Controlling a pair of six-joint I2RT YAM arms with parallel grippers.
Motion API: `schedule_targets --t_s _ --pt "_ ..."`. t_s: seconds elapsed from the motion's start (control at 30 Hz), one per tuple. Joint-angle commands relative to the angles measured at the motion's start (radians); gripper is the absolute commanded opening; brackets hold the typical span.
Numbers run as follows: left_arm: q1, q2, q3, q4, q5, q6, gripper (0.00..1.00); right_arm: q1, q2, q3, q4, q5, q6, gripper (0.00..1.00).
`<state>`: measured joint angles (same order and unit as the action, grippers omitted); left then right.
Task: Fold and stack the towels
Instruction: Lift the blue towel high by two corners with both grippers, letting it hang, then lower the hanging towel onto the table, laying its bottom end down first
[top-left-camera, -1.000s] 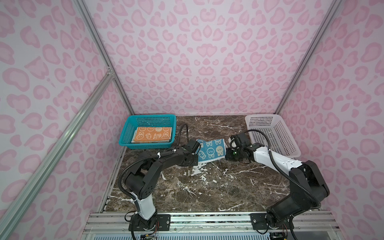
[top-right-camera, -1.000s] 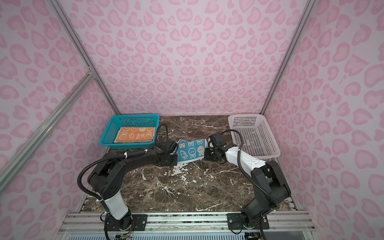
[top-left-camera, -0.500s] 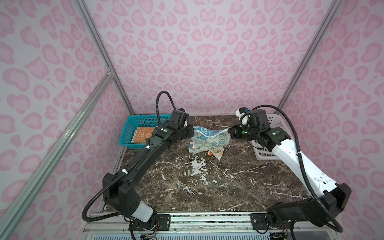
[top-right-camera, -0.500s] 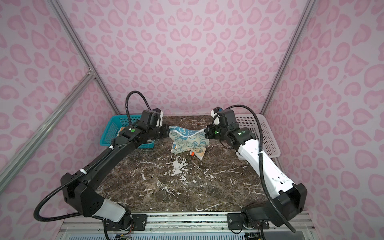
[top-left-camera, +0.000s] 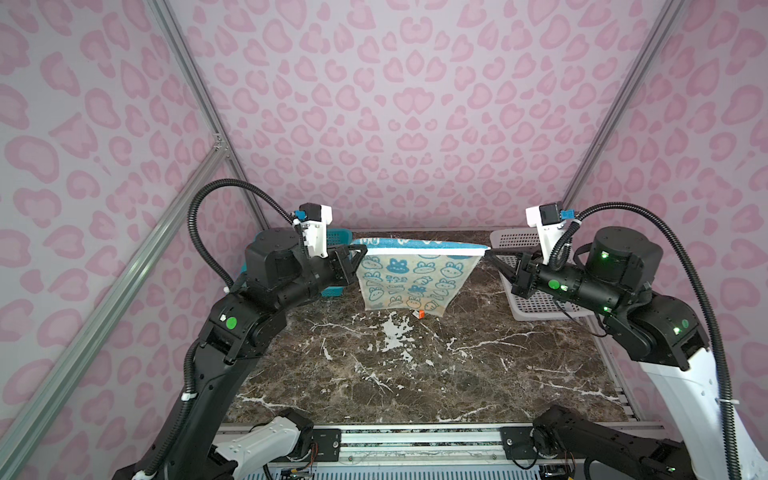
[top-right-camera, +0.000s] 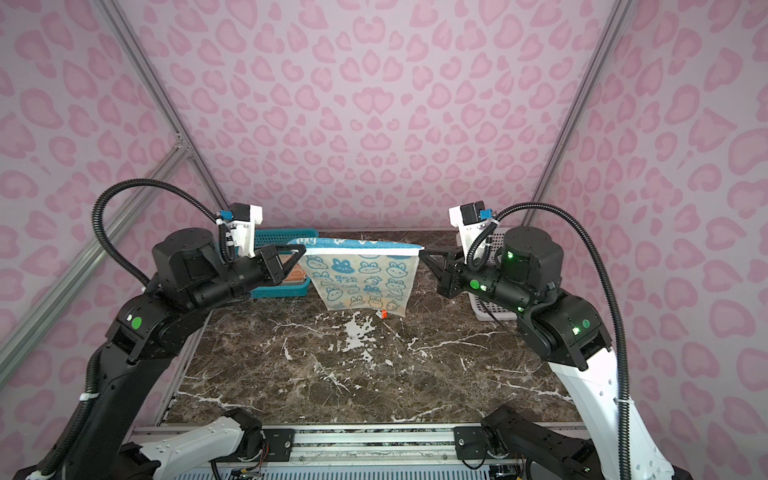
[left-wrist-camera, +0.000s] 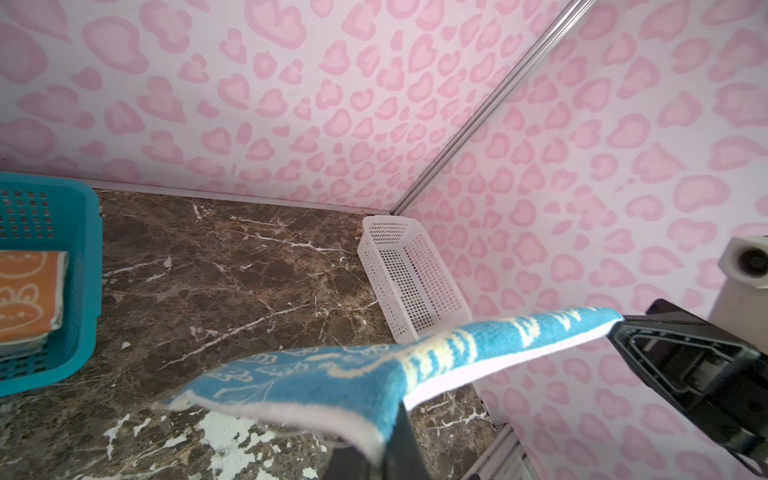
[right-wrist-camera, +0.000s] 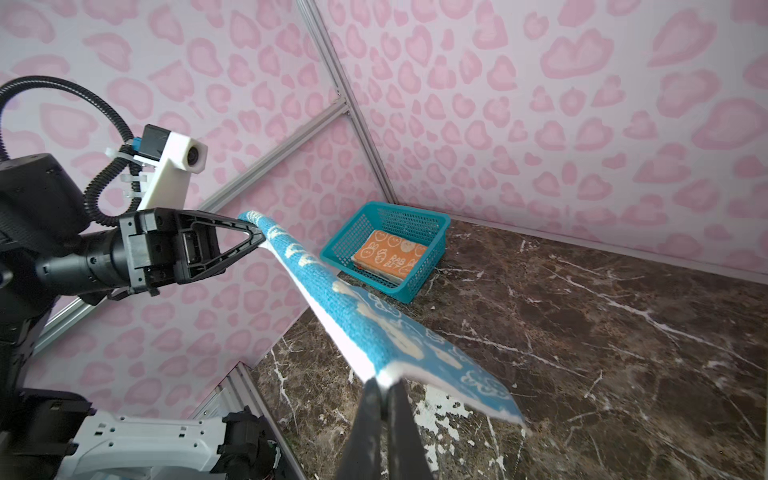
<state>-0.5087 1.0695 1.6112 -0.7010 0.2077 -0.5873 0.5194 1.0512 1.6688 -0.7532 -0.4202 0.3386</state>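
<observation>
Over marble tabletop (top-left-camera: 415, 374), blue towel (top-left-camera: 415, 278) hangs between left tool (top-left-camera: 360, 251) and right tool (top-left-camera: 492, 252).

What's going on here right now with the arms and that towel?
Both arms hold the blue towel up in the air. The left gripper is shut on one top corner and the right gripper on the other, so the cloth hangs stretched between them over the marble table. A folded orange towel already lies in the teal basket.

A robot lab test cell: pink-print walls (top-left-camera: 415, 124) on aluminium struts (top-left-camera: 203, 95) box in the left pincer (top-left-camera: 363, 251) and right pincer (top-left-camera: 492, 253); a marble-look tabletop (top-left-camera: 415, 374) and a bolted arm rail (top-left-camera: 415, 436) lie below them.
</observation>
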Motion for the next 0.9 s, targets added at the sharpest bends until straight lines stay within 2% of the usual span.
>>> schedule_targets --t_s 0.0,0.13,0.23,0.33,0.53,0.7,0.87 --pt "0.004 0.021 0.087 -0.074 -0.005 -0.052 0.03 -0.006 0.025 0.073 -0.029 0.028 -0.017 0.0" --pt "0.029 0.137 0.18 -0.112 0.014 -0.048 0.02 -0.072 0.176 0.208 -0.106 0.035 0.012 0.0" --pt "0.093 0.254 0.186 -0.099 0.089 -0.059 0.03 -0.175 0.302 0.238 -0.119 -0.017 0.067 0.0" --pt "0.158 0.376 0.139 -0.029 0.205 -0.081 0.03 -0.242 0.429 0.233 -0.104 -0.044 0.082 0.0" --pt "0.204 0.67 0.118 0.055 0.327 -0.06 0.03 -0.284 0.679 0.171 -0.022 -0.101 0.084 0.0" --pt "0.218 0.895 0.171 0.057 0.336 -0.026 0.03 -0.289 0.813 0.092 0.073 -0.142 0.096 0.0" --pt "0.218 0.951 0.138 0.057 0.309 0.004 0.02 -0.288 0.876 0.043 0.053 -0.184 0.063 0.0"
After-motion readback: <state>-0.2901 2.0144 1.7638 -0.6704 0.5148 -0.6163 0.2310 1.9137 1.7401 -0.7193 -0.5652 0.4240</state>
